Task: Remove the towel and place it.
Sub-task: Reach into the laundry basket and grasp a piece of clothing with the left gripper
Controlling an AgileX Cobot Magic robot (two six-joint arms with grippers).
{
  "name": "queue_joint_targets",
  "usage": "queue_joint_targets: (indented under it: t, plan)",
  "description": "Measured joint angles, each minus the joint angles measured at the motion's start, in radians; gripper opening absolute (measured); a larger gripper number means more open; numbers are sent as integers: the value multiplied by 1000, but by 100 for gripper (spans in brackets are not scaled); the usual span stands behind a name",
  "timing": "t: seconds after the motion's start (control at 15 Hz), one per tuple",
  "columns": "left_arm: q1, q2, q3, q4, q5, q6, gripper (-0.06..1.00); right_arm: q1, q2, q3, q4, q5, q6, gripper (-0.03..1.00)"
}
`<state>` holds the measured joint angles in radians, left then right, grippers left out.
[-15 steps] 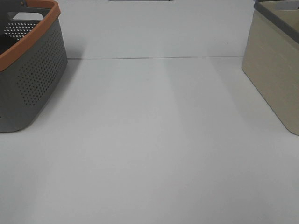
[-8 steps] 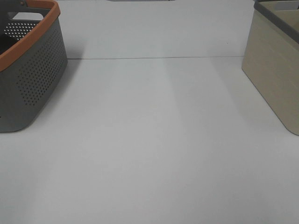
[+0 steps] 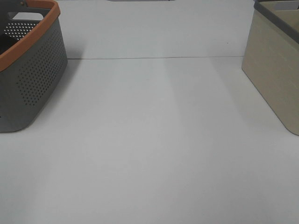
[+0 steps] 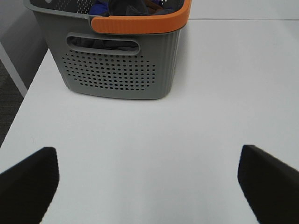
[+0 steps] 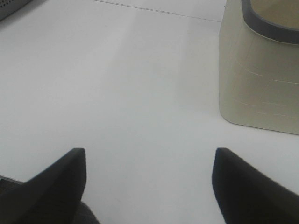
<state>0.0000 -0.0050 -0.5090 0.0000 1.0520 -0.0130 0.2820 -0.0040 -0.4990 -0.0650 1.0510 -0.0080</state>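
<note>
where dark cloth (image 4: 127, 6) bunches, perforated orange-rimmed basket (image 4: 117, 70)

Towel (image 4: 125, 6) in left basket (image 3: 32, 79) (bin (image 3: 273, 79) right)

One grey basket (image 3: 32, 79), one beige basket (image 3: 273, 79), two grippers (image 4: 145, 154) (image 5: 148, 154)

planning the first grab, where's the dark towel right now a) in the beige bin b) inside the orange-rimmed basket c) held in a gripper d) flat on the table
b, the left wrist view shows the towel lying inside the basket.
</note>
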Motion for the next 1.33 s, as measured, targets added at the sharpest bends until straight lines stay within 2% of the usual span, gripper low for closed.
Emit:
queue_joint_targets:
  t: [0.8, 1.07, 1.33]
  plan:
    - [0, 0, 0, 0, 0, -12, 97, 0, 0, 0, 0, 0, 0, 74]
    - [0, 0, -23, 23, -7, -24, 97, 0, 0, 0, 0, 0, 0, 74]
    - [0, 30, -94, 89, -44, -51, 97, 0, 0, 0, 0, 0, 0, 74]
